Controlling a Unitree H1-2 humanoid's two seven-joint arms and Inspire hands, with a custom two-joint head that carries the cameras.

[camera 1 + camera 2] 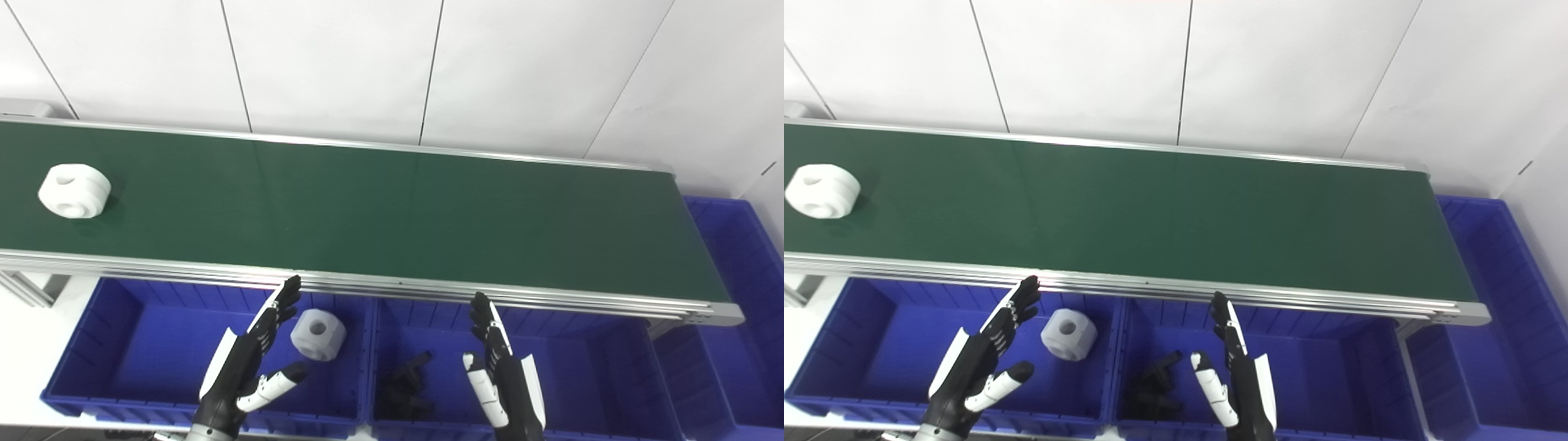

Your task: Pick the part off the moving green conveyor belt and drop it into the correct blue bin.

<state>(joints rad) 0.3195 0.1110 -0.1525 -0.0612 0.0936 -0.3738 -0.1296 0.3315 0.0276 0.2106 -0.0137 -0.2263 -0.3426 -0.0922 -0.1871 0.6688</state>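
Two head cameras side by side, looking down, sharing conveyor belt (392,208)

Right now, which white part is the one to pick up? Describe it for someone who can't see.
Find the long green conveyor belt and follow it to its far left end. The white part lies there alone on the belt; its lookalike lies below in the left blue bin.
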